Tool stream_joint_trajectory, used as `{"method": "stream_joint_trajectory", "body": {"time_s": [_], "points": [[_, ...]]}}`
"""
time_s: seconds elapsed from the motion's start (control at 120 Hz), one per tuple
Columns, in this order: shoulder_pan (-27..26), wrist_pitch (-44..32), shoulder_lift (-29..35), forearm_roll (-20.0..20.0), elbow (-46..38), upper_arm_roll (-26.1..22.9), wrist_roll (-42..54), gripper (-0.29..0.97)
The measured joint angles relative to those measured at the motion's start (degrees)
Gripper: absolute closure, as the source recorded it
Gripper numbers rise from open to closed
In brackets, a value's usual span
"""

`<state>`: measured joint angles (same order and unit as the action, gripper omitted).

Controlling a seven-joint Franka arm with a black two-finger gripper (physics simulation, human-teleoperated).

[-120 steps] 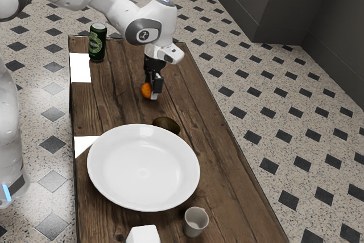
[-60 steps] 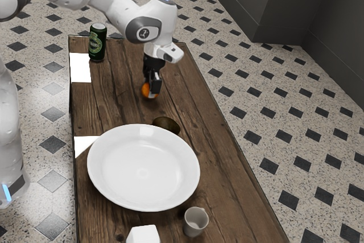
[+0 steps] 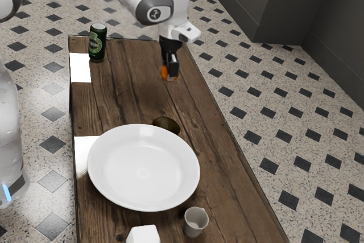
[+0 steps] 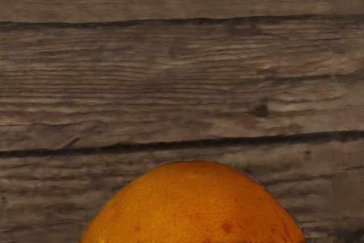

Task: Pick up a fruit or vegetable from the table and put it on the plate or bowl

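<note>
Tiled floor (image 3: 284, 112); plank table (image 3: 114, 101); orange (image 3: 165, 73) held.

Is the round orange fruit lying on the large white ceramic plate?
No, the orange fruit is held in the black gripper, away from the plate.

One wooden table (image 3: 227, 186) carries nearly everything. There is one orange (image 3: 164, 73) (image 4: 193, 203), the only fruit, above the table's far end. One white plate (image 3: 143, 167) lies toward the near end, with one dark brown bowl (image 3: 166, 123) just past its far rim. One green can (image 3: 98, 42) stands at a far corner. Two bright patches of light fall along the can's long edge, the second patch (image 3: 84, 143) beside the plate. One grey cup (image 3: 195, 221) and one white block (image 3: 142, 234) stand at the near edge. The robot's white base stands off the table, beyond that long edge.
</note>
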<state>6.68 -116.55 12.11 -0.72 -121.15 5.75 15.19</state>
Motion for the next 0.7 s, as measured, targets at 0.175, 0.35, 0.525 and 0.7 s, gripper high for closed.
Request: {"method": "stream_joint_trajectory", "body": {"time_s": [0.175, 0.35, 0.525, 0.7], "points": [[0.0, 2.5, 2.0, -1.6, 0.3, -4.2, -0.1, 0.35], [0.0, 5.2, 3.2, -3.1, 0.2, -8.5, -0.1, 0.35], [0.0, 7.8, 4.0, -4.6, -0.1, -13.8, -0.4, 0.35], [0.0, 10.3, 5.9, -6.4, -0.7, -19.9, -1.3, 0.35]]}}
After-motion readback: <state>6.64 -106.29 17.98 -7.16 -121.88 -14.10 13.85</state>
